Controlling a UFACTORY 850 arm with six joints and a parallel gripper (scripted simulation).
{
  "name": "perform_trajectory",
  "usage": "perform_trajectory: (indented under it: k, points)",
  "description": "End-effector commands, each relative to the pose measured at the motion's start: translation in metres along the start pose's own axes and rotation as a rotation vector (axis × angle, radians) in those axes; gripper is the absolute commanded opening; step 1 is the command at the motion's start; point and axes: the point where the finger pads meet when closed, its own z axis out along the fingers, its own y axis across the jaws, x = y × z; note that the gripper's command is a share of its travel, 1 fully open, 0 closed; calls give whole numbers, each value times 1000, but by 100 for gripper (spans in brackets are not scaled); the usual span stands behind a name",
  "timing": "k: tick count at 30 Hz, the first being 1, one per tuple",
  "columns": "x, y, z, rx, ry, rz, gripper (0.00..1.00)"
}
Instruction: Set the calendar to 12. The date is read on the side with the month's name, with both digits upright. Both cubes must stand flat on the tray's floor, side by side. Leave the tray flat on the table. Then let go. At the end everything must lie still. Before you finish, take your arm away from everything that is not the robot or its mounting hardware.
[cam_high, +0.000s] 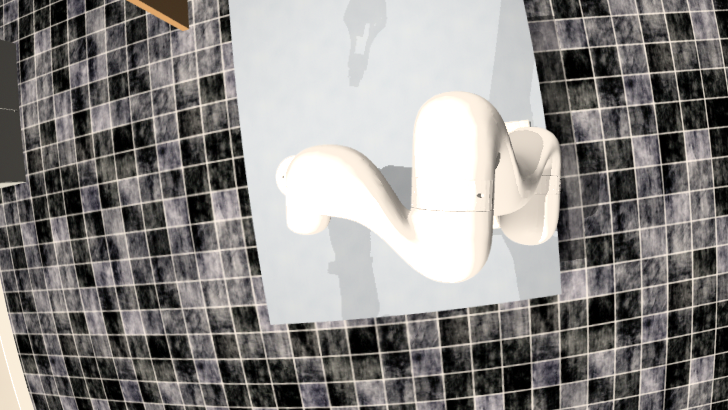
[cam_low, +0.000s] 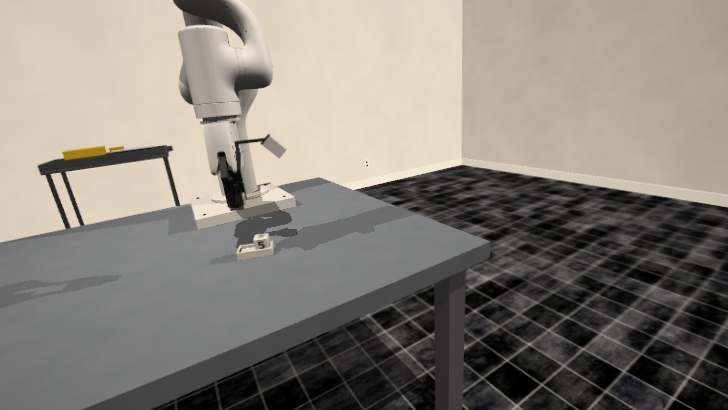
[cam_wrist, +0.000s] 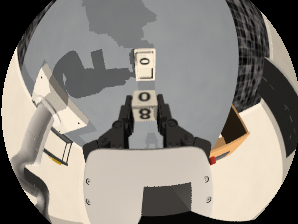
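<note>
The small white tray (cam_low: 248, 255) (cam_wrist: 146, 74) lies flat on the grey table. One white cube (cam_low: 261, 241) (cam_wrist: 144, 61) stands at one end of it, with a 0 on top and a 5 on the side facing the exterior camera. The other end of the tray holds no cube. My gripper (cam_low: 234, 204) (cam_wrist: 144, 102) is shut on the other white cube (cam_wrist: 144, 98), which shows a 0 and an 8 in the wrist view. It hangs above the table, clear of the tray. The arm hides tray and cubes in the top view. The tray's month name cannot be read.
The robot's white base plate (cam_low: 208, 220) (cam_wrist: 60, 100) stands on the table behind the tray. A side table (cam_low: 122, 155) with yellow things is at the back left. An open wooden box (cam_high: 170, 11) (cam_wrist: 237, 134) stands beyond the table's edge. Arm shadows fall across the table (cam_high: 305, 101).
</note>
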Motion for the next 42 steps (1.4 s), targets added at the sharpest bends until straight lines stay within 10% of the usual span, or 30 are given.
perform_trajectory:
  k: [1, 42]
  points:
    - [1, 1, -1, -2, 0, 0, 27]
    - [1, 1, 65, -2, 0, 0, 27]
